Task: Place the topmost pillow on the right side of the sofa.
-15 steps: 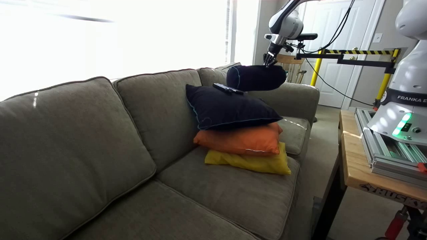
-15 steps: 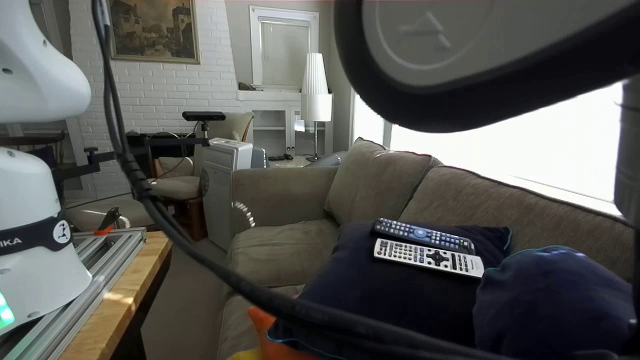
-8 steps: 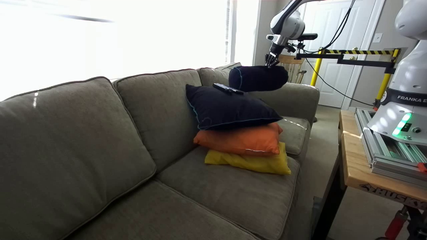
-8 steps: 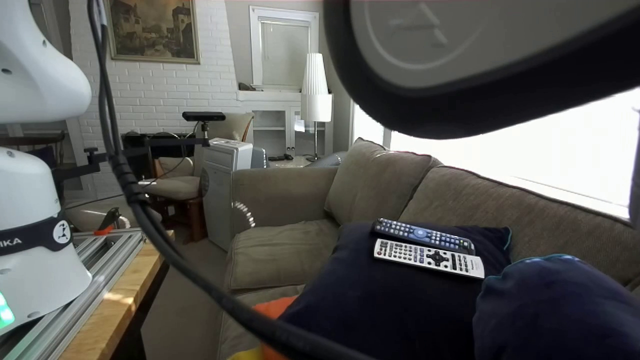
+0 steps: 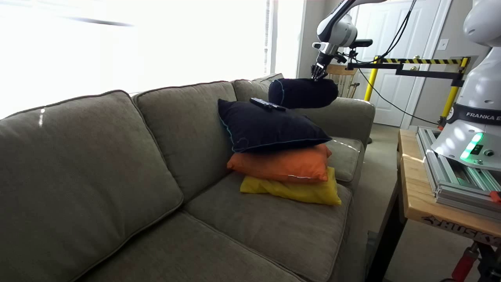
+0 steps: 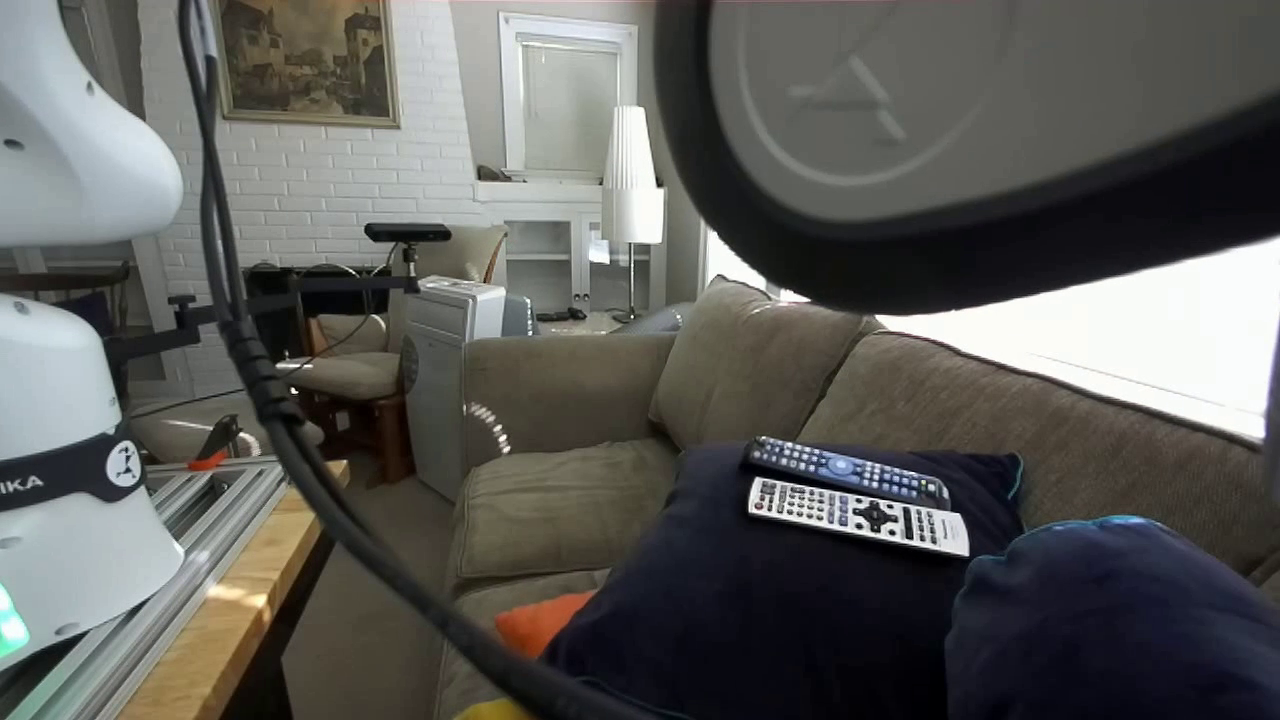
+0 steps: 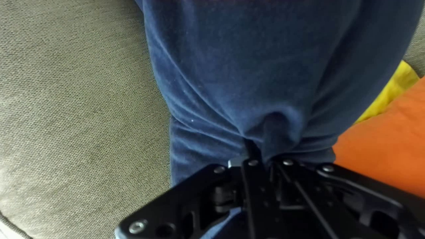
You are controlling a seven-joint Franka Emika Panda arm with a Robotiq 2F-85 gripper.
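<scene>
Topmost pillow (image 5: 303, 94) hangs a touch lower than a second ago, claw (image 5: 317, 76) clamped on a fold, one o'clock from the lower navy pillow (image 5: 272, 129) in an exterior view. I'd ease toward five, dodge the remotes (image 6: 858, 517), settle it on the sofa (image 5: 346, 158), then release slowly.
</scene>
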